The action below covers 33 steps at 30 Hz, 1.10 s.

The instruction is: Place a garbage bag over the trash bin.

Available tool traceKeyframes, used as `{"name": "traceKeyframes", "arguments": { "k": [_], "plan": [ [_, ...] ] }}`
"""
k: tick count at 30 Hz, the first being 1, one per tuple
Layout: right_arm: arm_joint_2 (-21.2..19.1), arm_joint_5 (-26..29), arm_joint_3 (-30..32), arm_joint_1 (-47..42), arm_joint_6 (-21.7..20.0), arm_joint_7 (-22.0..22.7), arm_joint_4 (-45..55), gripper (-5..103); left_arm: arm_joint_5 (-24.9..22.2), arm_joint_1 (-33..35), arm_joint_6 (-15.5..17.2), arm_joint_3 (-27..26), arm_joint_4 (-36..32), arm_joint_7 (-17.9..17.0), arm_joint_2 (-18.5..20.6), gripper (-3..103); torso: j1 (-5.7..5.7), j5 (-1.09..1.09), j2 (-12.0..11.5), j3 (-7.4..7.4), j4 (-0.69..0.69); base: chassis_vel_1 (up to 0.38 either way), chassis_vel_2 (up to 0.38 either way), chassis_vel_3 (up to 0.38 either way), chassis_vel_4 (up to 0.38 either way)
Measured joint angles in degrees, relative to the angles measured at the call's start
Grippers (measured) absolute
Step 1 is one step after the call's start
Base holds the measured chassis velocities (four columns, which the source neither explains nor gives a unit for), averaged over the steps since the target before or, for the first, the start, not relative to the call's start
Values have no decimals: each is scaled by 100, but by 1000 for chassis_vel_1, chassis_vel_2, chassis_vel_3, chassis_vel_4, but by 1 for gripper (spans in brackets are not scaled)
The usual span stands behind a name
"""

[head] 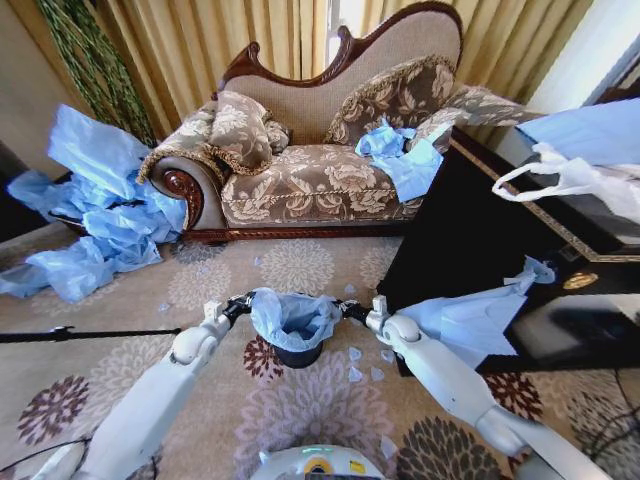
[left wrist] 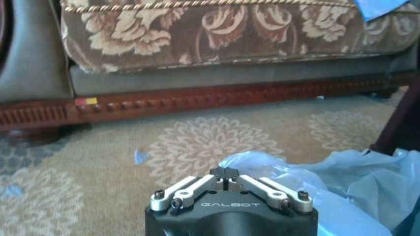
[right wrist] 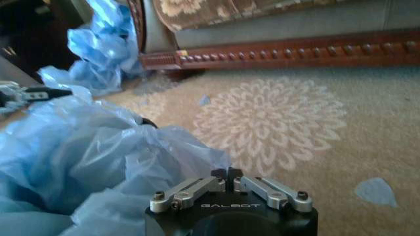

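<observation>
- the trash bin [head: 298, 352] stands on the carpet [head: 300, 420] before the sofa [head: 320, 150], the garbage bag [head: 292, 318] draped over its rim.
- left gripper [head: 243, 301] and right gripper [head: 351, 309] flank the rim, both jaws clenched.

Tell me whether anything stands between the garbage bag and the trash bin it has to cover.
Nothing visible does. The garbage bag already drapes over the trash bin rim, with the left gripper and right gripper at opposite sides of it. Only small blue scraps lie on the carpet beside the bin.
</observation>
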Motion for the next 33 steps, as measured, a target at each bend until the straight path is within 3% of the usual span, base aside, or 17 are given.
{"name": "traceKeyframes", "arguments": {
  "k": [9, 19, 26, 33],
  "plan": [
    [430, -484, -50, 326, 30, -201, -900, 0, -56, -77, 58, 58, 231, -270, -235, 0, 0, 0, 0, 0, 0, 0, 0, 0, 0],
    [777, -644, -54, 571, 66, -195, -1429, 0, -265, -162, -89, 12, 506, -675, -383, 0, 0, 0, 0, 0, 0, 0, 0, 0, 0],
    [766, -878, -179, 584, 102, -382, -1525, 0, -200, -68, -5, 7, 600, -682, -480, 0, 0, 0, 0, 0, 1, 0, 0, 0, 0],
    [546, -1091, -283, 431, 217, -649, -1442, 0, -14, 370, 28, -68, 442, -437, -483, 0, 0, 0, 0, 0, 0, 0, 0, 0, 0]
  ]
}}
